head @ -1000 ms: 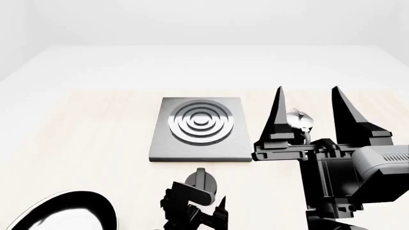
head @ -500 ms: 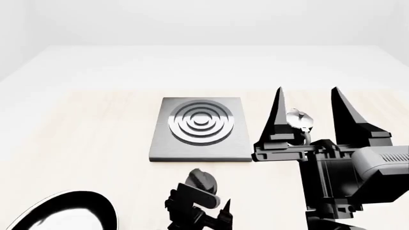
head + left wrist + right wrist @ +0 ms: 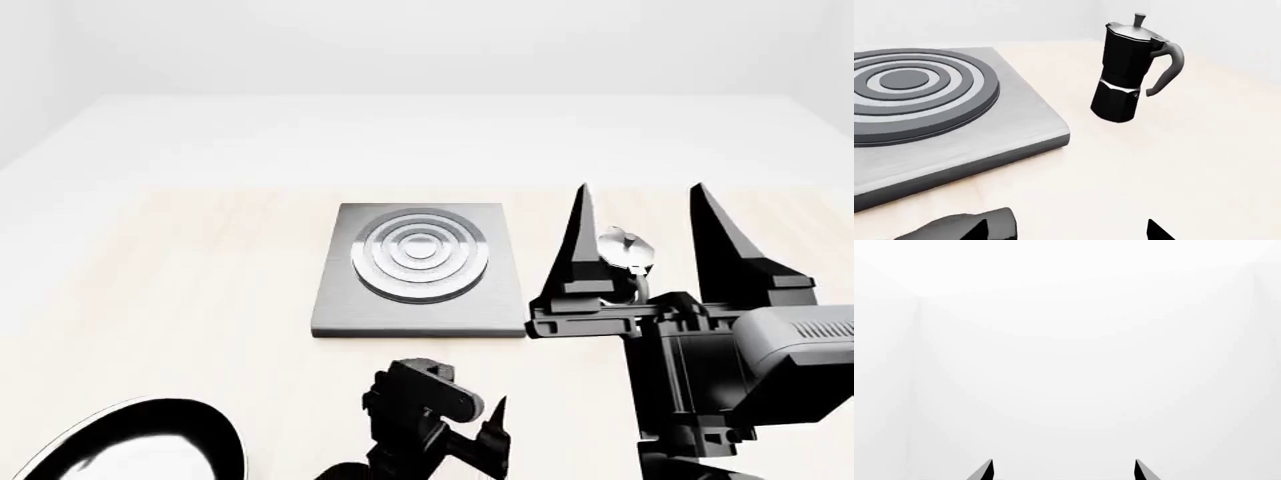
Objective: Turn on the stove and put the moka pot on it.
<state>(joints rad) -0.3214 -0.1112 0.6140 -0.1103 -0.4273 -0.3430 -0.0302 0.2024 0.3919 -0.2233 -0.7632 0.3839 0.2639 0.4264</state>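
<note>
Moka pot (image 3: pixel 622 252) is what matters here, and the right gripper (image 3: pixel 641 215) is way nearer: its two prongs are spread wide, holding nothing, pointing toward the table's (image 3: pixel 200 260) far edge with the pot showing between them. From where I'm standing I can't tell if they actually flank it or hover above. Pot's upright, just off the stove's (image 3: pixel 418 268) right edge. Left gripper (image 3: pixel 467 430) sits near the front edge; can't tell how wide.

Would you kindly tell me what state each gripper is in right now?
Left gripper: open, holding nothing; it sits low, near the stove's front edge.
Right gripper: open, fingers spread wide, empty; the moka pot shows between them.
</note>
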